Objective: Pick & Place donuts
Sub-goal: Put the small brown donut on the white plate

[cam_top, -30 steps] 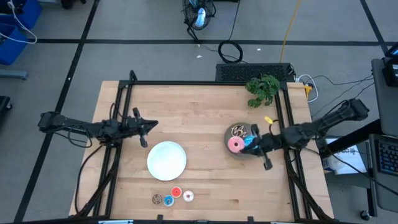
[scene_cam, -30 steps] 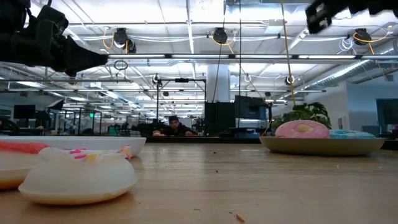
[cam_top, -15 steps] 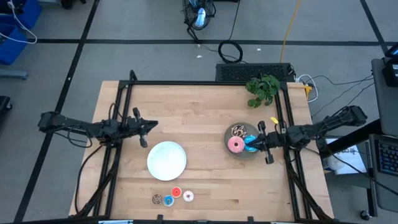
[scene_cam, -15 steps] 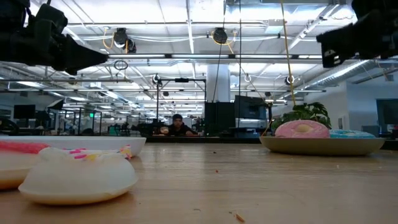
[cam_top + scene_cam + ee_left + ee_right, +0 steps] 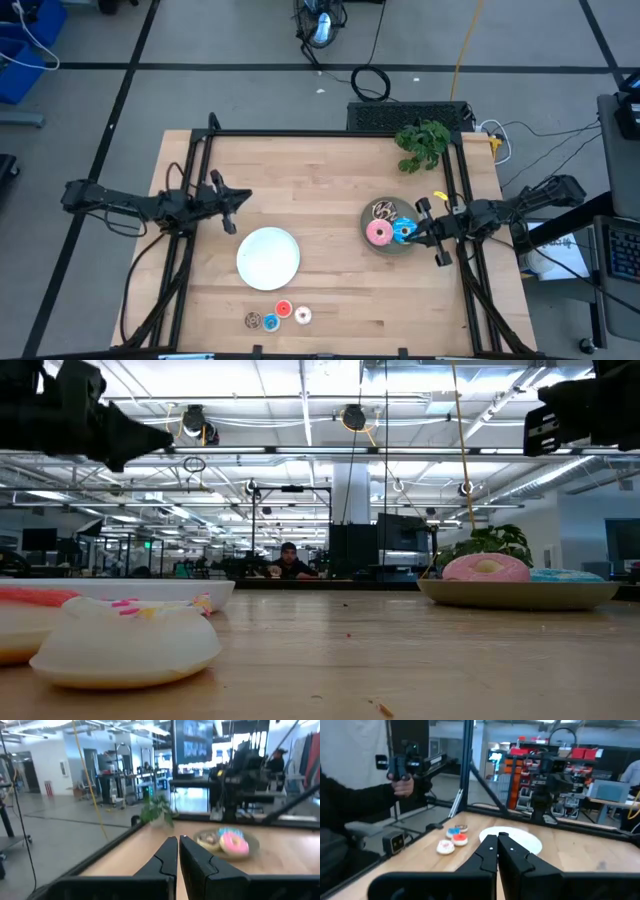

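High view, right claw closed, empty, beside blue donut, left claw closed.

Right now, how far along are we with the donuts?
Done, it seems: pink donut, blue donut and chocolate-sprinkled donut sit on the grey plate. In hand: nothing; right gripper beside that plate, left gripper both shut, empty. Left: four mini donuts on the table, white plate bare.

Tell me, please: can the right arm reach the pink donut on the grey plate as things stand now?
Probably yes. The right gripper hangs shut beside the grey plate, and only the blue donut sits between it and the pink donut; it must open first.
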Robot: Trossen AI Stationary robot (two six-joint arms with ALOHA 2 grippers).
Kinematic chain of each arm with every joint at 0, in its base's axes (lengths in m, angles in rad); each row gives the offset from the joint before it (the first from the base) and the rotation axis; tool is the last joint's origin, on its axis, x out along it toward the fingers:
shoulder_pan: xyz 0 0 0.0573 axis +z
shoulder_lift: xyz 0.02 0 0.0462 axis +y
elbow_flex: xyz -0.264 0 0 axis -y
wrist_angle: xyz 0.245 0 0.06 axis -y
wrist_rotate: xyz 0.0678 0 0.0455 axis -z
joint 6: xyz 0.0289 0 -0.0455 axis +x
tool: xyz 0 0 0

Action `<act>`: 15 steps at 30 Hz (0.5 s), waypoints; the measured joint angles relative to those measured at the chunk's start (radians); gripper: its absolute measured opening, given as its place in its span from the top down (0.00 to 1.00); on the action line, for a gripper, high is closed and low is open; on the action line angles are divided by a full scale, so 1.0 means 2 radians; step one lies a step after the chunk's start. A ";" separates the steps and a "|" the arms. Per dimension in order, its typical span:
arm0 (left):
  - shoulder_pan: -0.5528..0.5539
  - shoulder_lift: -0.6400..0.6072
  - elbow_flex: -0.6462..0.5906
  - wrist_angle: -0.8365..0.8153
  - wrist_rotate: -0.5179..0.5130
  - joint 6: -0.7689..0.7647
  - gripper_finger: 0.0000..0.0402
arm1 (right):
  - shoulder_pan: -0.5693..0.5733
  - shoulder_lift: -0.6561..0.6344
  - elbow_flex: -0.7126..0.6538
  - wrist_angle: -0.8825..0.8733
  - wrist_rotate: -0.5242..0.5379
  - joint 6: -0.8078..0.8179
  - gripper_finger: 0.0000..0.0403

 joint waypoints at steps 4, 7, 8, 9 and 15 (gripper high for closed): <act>-0.014 0.011 0.059 -0.042 0.024 -0.017 0.94 | -0.002 -0.005 0.000 -0.004 0.006 0.016 1.00; -0.053 0.053 0.117 -0.077 0.030 -0.002 0.94 | -0.002 -0.007 0.000 0.012 0.037 0.022 1.00; -0.069 0.073 0.142 -0.091 0.018 -0.001 0.94 | -0.002 -0.007 0.000 0.015 0.048 0.022 1.00; -0.085 0.093 0.168 -0.114 0.000 -0.002 0.94 | -0.002 -0.008 0.000 0.017 0.058 0.019 1.00; -0.174 0.247 0.363 -0.407 -0.117 -0.101 0.94 | -0.003 -0.008 0.000 0.027 0.111 -0.021 1.00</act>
